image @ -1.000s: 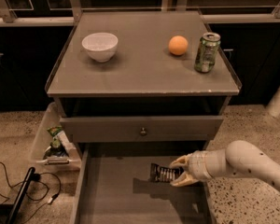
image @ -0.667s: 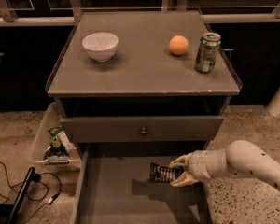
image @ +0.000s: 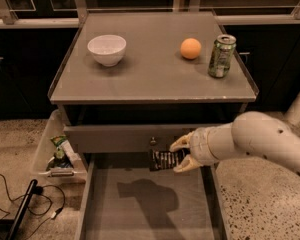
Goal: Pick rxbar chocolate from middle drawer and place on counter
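Observation:
My gripper (image: 181, 155) comes in from the right and is shut on the rxbar chocolate (image: 165, 160), a flat black bar with pale stripes. It holds the bar in the air above the open middle drawer (image: 140, 209), just in front of the grey drawer front with the round knob (image: 153, 141). The bar's shadow lies on the drawer floor below. The grey counter (image: 150, 69) is above, higher than the bar.
On the counter stand a white bowl (image: 106, 49) at the left, an orange (image: 190, 48) and a green soda can (image: 221, 55) at the right. A white bin (image: 52, 149) with packets sits on the floor left of the cabinet. Cables lie at lower left.
My gripper has lifted the bar up out of the drawer and a little toward the cabinet; it now hangs level with the upper drawer front.

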`<state>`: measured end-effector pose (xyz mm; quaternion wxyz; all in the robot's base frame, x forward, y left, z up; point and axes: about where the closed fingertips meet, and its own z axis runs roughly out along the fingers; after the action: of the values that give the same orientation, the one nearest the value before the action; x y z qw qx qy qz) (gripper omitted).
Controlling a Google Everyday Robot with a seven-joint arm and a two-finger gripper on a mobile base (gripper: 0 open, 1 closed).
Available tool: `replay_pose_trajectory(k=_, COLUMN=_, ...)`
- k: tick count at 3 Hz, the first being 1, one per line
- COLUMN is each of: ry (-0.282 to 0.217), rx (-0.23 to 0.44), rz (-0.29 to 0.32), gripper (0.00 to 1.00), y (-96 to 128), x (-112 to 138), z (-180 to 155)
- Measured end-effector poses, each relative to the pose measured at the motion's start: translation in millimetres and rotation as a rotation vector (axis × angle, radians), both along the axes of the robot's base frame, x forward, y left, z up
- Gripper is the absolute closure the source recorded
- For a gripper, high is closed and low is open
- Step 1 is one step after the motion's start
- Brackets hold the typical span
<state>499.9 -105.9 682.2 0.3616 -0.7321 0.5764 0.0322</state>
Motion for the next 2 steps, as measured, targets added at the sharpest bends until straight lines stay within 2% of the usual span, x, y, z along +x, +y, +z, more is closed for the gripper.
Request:
replay_pose_trajectory(k=1, ry=-0.073, rx=-0.051, rz=0.024, gripper=1.00, y=11.9, x=13.7, z=61.6)
replay_pose_trajectory(k=2, ry=-0.166, rx=-0.005, rz=0.006, gripper=1.00, y=3.4, x=40.1, z=153.4)
